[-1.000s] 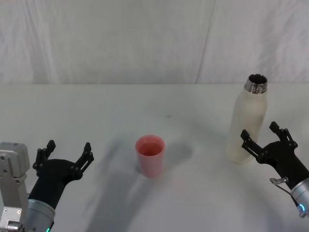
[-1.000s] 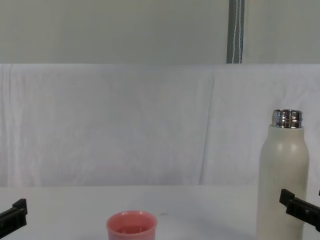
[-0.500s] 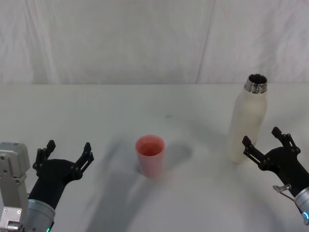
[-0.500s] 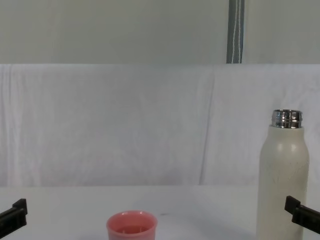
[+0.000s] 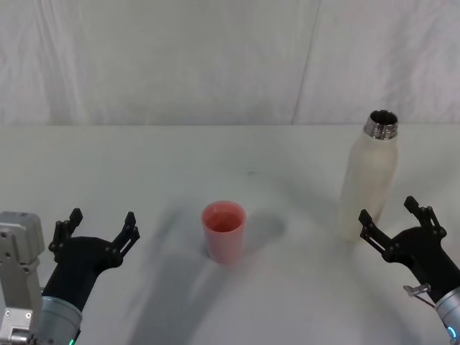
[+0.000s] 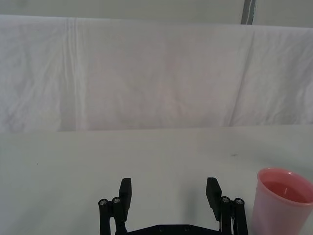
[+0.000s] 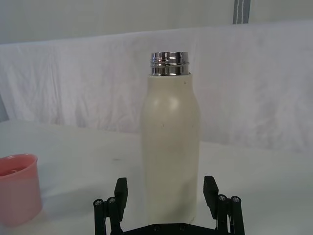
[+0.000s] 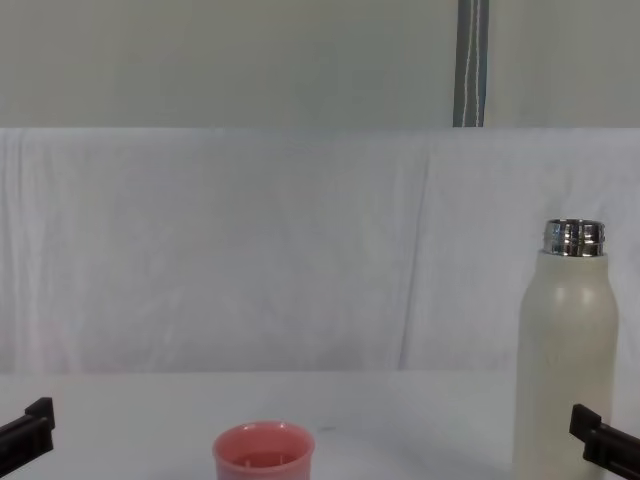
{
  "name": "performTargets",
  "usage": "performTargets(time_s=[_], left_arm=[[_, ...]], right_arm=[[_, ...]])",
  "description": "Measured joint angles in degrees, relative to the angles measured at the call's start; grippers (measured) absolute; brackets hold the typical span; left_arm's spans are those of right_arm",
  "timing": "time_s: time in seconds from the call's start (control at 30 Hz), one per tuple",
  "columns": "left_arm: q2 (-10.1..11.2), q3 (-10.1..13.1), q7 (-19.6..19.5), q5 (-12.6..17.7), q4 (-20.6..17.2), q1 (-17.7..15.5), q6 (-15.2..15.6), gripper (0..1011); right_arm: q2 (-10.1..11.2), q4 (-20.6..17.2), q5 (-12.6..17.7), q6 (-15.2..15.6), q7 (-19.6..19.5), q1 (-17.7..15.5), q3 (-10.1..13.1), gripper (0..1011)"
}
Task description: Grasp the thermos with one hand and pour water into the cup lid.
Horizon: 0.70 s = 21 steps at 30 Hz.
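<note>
**Right gripper sitting open just short of the thermos, nothing grasped**

- The thermos point(image 5: 368, 183) is standing upright on the table point(image 5: 144, 165), right side, uncapped, steel neck showing. No contact with either gripper.
- The right gripper point(image 5: 394, 223) is sitting low at the near right, fingers spread wide, empty. In the head view it is just beside the thermos base, on the near side and apart from it. In the right wrist view the thermos point(image 7: 170, 142) is lining up between the two fingertips point(image 7: 121, 188), farther out than the tips, so the body is not yet between the jaws.
- In the chest view one black fingertip of the right gripper point(image 8: 600, 445) is poking in at the lower right, next to the thermos point(image 8: 565, 365).
- The cup lid point(image 5: 223, 231) is standing upright near the table's middle, rim up, well apart from the thermos and to its left. Inside looks pink and glossy; cannot tell whether there is liquid in it.
- The left gripper point(image 5: 97, 228) is idling at the near left, fingers wide open, empty, well apart from the cup lid. In the left wrist view the cup lid point(image 6: 283, 199) is sitting off to one side, beyond the fingertips.
- A white cloth backdrop point(image 5: 180, 57) is hanging behind the table.
</note>
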Motion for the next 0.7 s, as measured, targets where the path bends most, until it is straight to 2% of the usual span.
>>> performTargets(time_s=[0.7], left_arm=[[0.0, 0.0, 0.0, 0.0, 0.0, 0.0, 0.0, 1001]], right_arm=[[-1.72, -1.94, -1.71, -0.75, -1.01, -3.24, -0.1, 1001]])
